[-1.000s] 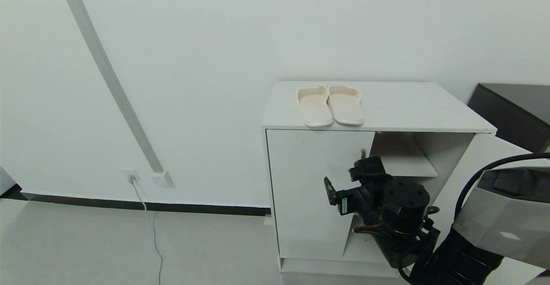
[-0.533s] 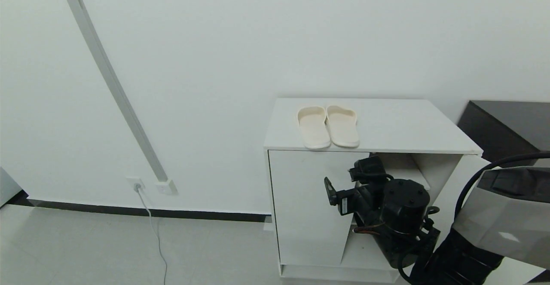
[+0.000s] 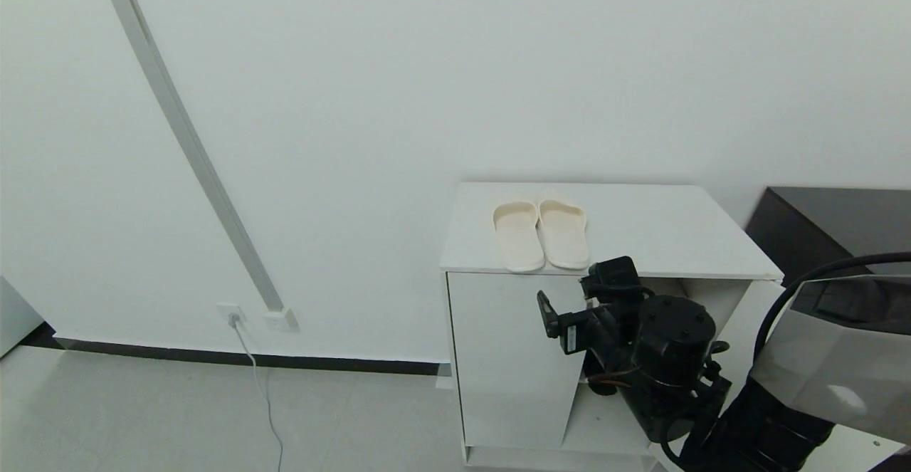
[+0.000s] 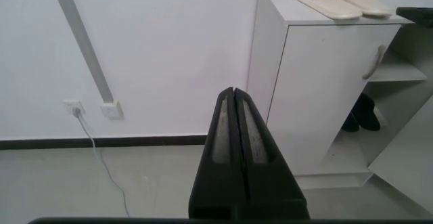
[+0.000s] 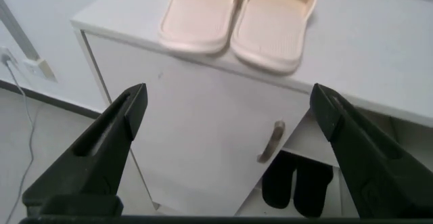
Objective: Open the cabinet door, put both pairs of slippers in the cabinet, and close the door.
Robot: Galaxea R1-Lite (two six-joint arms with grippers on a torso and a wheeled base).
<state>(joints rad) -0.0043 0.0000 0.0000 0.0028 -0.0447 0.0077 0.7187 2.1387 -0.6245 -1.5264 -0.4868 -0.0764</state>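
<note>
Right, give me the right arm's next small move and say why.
Probably ease the right gripper forward and slightly up so its open jaws straddle the cream slippers, then close. That pair lies side by side at the front edge of the cabinet top, ahead of the gripper, while the black slippers already sit inside the cabinet's open side.

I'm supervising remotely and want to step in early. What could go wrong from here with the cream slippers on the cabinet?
1. The cream slippers lie at the front edge of the cabinet top, and the open right gripper is near that edge. A nudge may knock them to the floor.
2. They lie loose side by side, so one pinch may lift only one.
</note>
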